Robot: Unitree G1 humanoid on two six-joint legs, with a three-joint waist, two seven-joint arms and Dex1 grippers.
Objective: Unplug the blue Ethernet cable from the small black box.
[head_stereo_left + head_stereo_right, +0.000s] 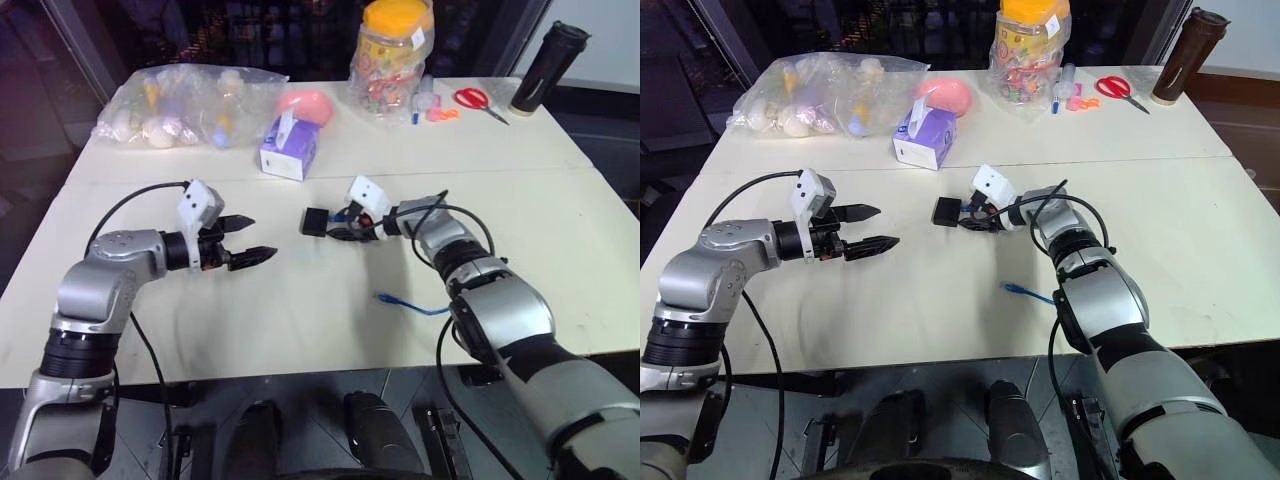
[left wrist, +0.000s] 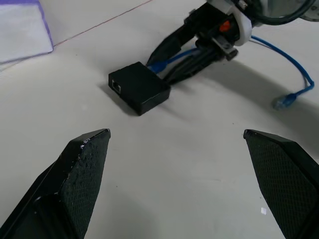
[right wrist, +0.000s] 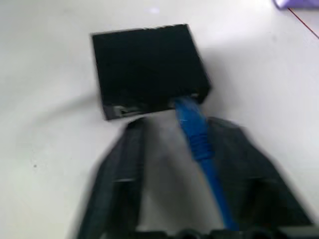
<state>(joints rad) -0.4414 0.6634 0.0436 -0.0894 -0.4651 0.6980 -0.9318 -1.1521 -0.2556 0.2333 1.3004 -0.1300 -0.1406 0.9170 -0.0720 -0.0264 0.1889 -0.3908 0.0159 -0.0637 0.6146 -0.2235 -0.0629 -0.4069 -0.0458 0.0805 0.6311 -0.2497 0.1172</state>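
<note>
The left gripper [image 1: 246,240] is hovering over the table [image 1: 300,320] with its 2 fingers spread wide, holding nothing. Right of it, the small black box [image 1: 316,221] is lying flat, the blue Ethernet cable [image 3: 192,124] still plugged in. The right gripper [image 1: 345,229] is straddling the cable near the plug; it is closing but not yet clamping. The cable's free end [image 1: 388,298] is lying nearer the table's front edge.
</note>
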